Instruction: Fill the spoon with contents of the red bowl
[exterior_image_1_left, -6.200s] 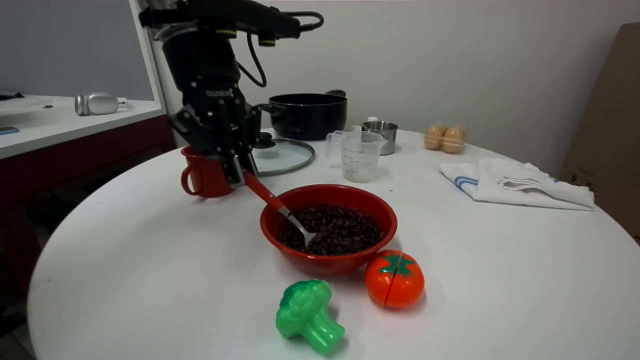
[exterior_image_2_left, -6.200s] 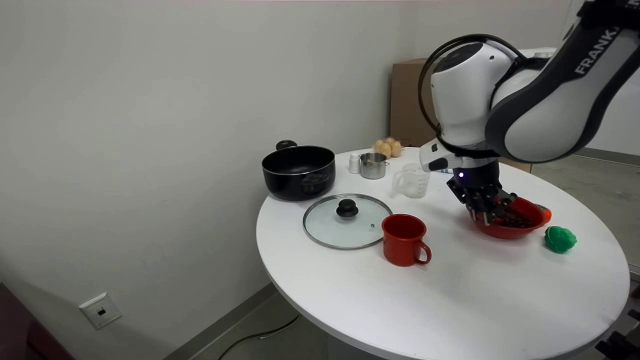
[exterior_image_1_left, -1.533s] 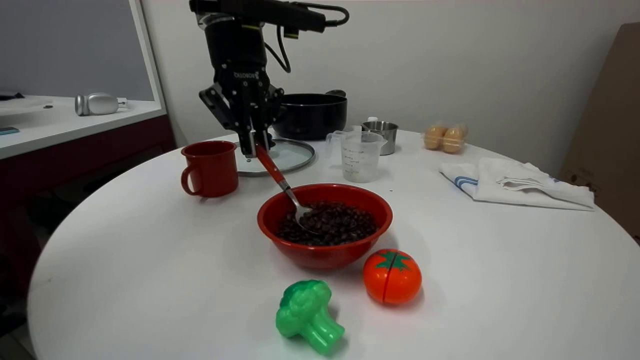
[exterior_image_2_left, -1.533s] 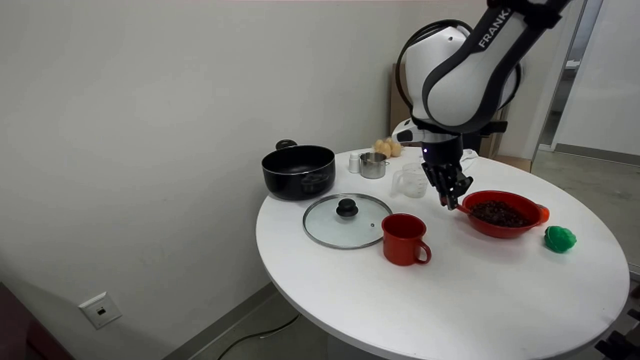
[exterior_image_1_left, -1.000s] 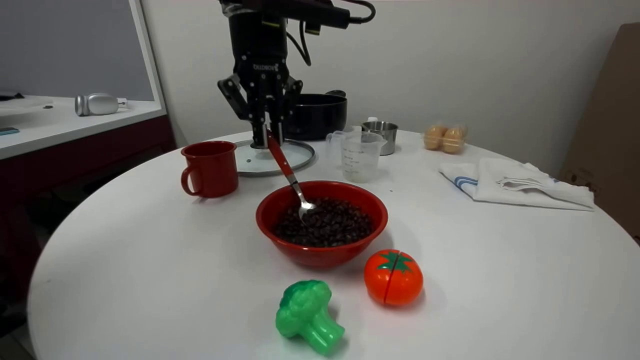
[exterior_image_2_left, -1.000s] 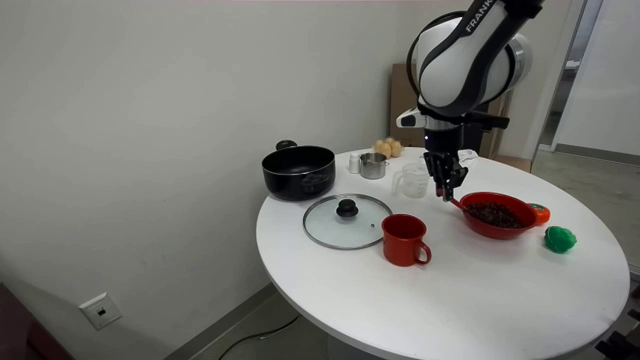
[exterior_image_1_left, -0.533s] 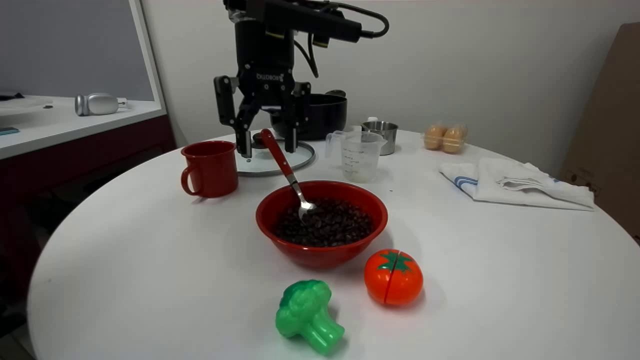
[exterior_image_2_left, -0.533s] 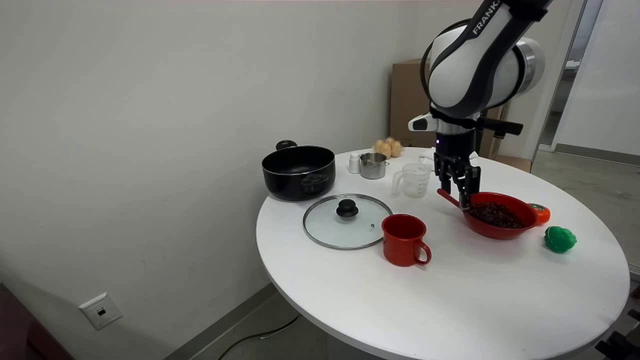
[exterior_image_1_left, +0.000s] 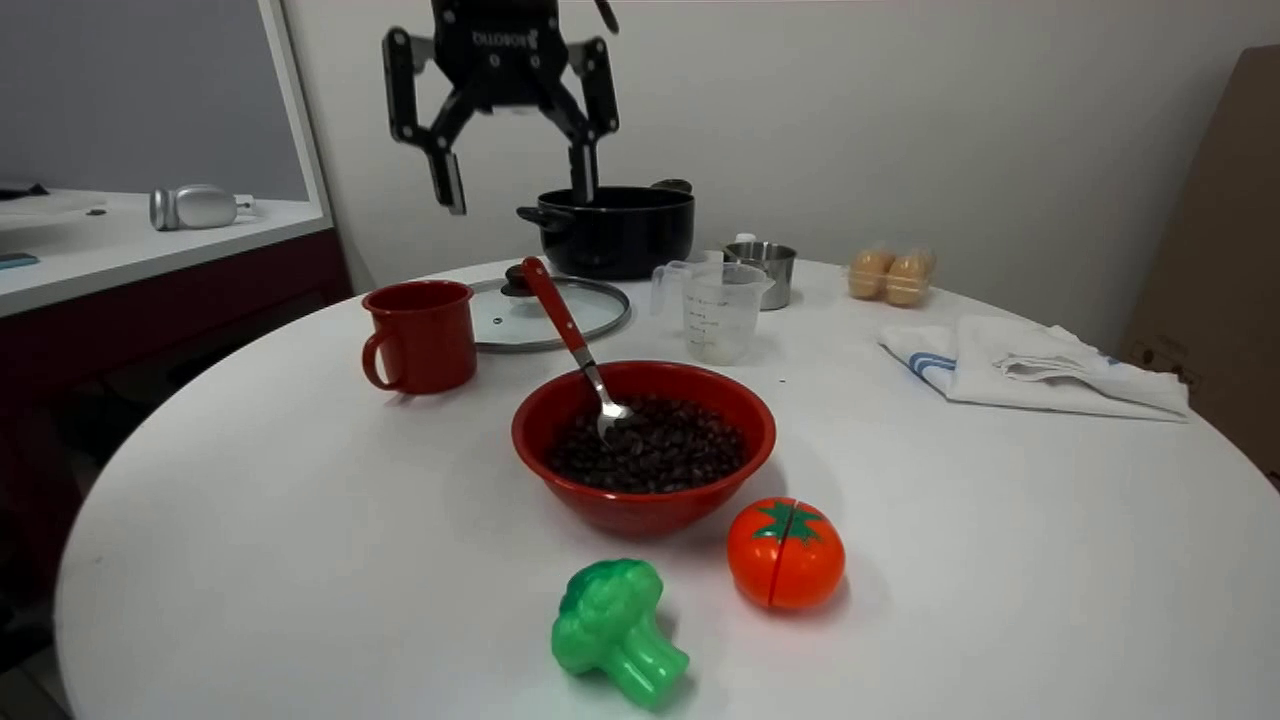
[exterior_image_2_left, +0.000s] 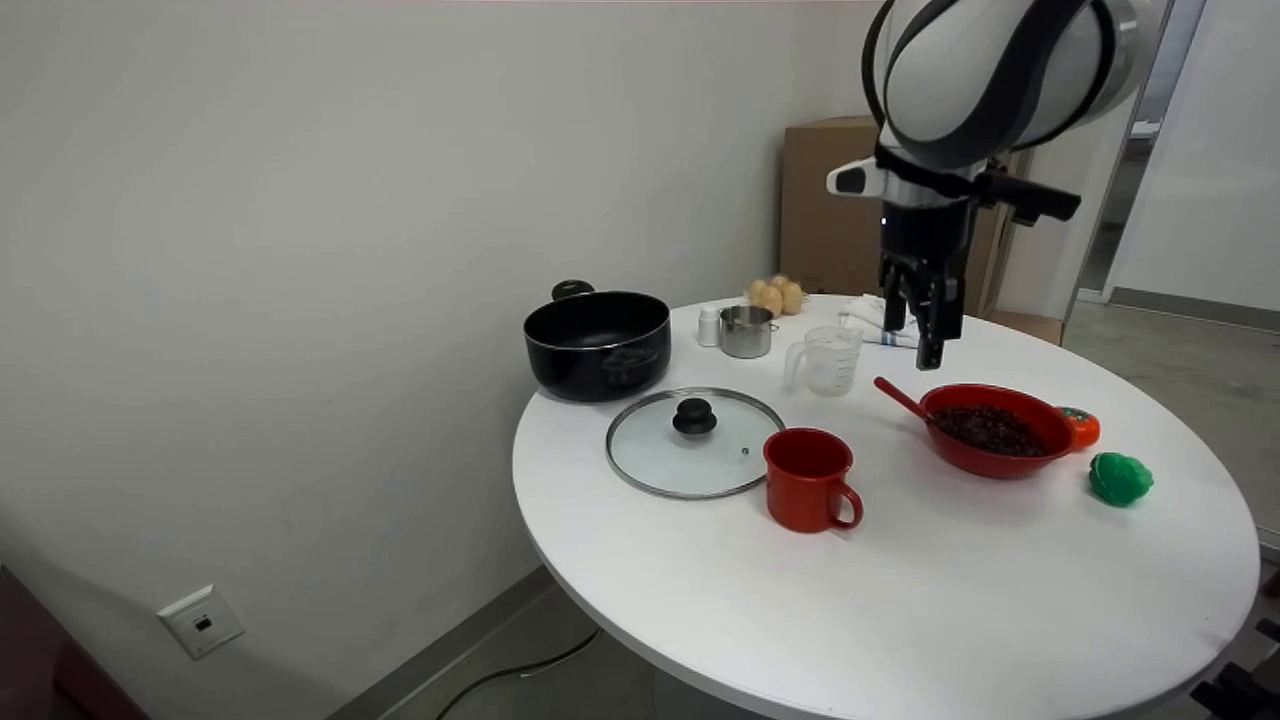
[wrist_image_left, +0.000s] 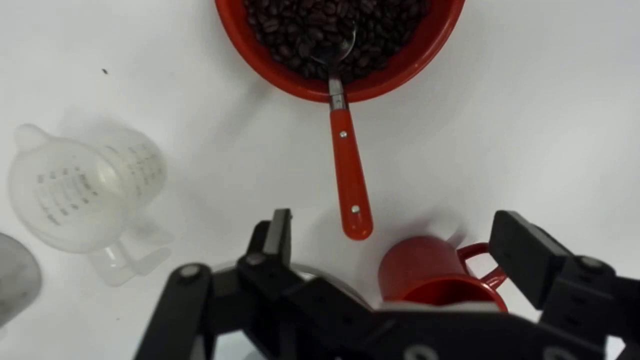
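Although it is held by nothing above, the red-handled metal spoon is propped at a slant beneath the Robotiq pincer: its head is part-sunk in the coffee beans, and its neck appears to be borne by the rim of the red bowl. By this lean, it is judged, the handle's end is raised toward the pincer's gap, where it could readily be gripped. Since the head is ringed by the bowl's wall, spilled beans would likely be caught; how full the head is cannot be told. Lower than the pincer, on the side away from the bowl, the red mug and the glass lid are placed clear of the scooping. The white arm is bent in from above, its wrist pointed downward; the pincer is hung well above the table, its fingers spread wide, nothing held between them.
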